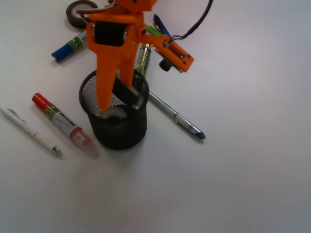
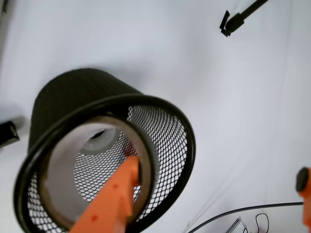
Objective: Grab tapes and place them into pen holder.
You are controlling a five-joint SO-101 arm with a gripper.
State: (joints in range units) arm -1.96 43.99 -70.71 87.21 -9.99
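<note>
The white tabletop (image 1: 243,184) carries everything. The pen holder (image 1: 116,127) is a black wire-mesh cup with a solid rim; it stands upright near the middle, its long axis vertical and its mouth facing up. The orange claw (image 1: 114,99) reaches down into this mouth from above. It is open at a dark tape roll (image 2: 146,155) with a pale inner side, which rests on edge at the level of the rim, inside the cup. In the wrist view the hole of this roll faces the camera, and one orange finger (image 2: 114,199) lies against its inner wall. Through the hole, a whitish roll (image 2: 99,141) lies flat on the bottom of the cup. A third, dark roll (image 1: 77,12) lies flat on the tabletop at the far left, well apart from the cup and partly behind the arm.
</note>
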